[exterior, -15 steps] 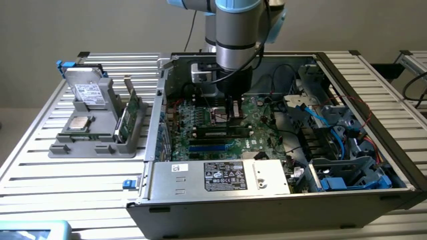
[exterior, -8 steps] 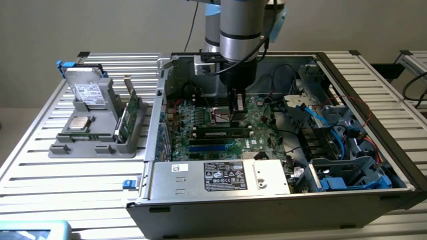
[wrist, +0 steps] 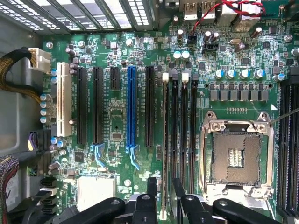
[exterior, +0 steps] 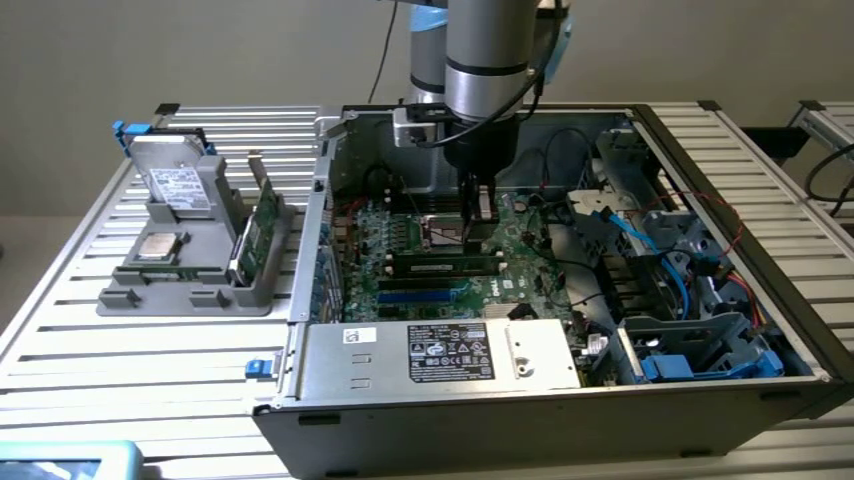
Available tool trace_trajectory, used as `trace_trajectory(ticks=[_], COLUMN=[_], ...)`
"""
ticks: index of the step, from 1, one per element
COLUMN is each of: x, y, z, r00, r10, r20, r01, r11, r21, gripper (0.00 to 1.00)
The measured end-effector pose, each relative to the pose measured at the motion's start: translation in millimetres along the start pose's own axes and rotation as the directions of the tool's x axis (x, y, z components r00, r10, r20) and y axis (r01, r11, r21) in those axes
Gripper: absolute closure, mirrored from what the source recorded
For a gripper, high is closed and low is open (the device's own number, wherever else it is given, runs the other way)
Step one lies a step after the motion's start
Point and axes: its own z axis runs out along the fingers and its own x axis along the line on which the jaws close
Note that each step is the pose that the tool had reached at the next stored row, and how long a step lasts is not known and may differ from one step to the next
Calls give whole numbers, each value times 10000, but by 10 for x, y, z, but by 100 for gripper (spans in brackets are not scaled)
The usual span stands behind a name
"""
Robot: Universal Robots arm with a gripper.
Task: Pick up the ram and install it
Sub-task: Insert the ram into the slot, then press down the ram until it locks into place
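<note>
Gripper (wrist: 164,186) jaws are standing apart, clasping nothing I can see, hanging close above the ram (exterior: 447,267). That stick is sitting on edge in a black slot near the motherboard's (wrist: 117,56) middle, beside the empty processor socket (wrist: 236,156). If one end is riding high and unlatched, contact could fail; a sideways drift could snag its top edge. Arm (exterior: 487,60) is reaching straight down into the open case (exterior: 534,430).
</note>
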Motion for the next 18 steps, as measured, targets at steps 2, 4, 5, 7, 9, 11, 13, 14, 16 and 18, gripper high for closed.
trace_trajectory(ticks=[2, 4, 5, 7, 9, 11, 13, 14, 16, 18], x=[0, 0, 0, 0, 0, 0, 0, -5, -22, -37], y=[0, -1, -1, -2, -2, -1, -1, -2, -3, -13], z=[0, 0, 0, 0, 0, 0, 0, 4, 18, 28], r00=[10000, 10000, 10000, 10000, 10000, 10000, 10000, 10000, 9999, 9997], r10=[0, 0, 0, -1, -1, 0, 0, -1, -3, -6], r20=[0, 0, -1, 0, -1, -1, -2, -28, -121, -255], r01=[0, 0, 0, 1, 1, 0, 0, 1, 3, 6], r11=[10000, 10000, 10000, 10000, 10000, 10000, 10000, 10000, 10000, 10000], r21=[-1, -1, -2, -2, -3, -4, -5, -5, -3, -3], gripper=[73, 73, 73, 73, 76, 82, 89, 89, 89, 89])
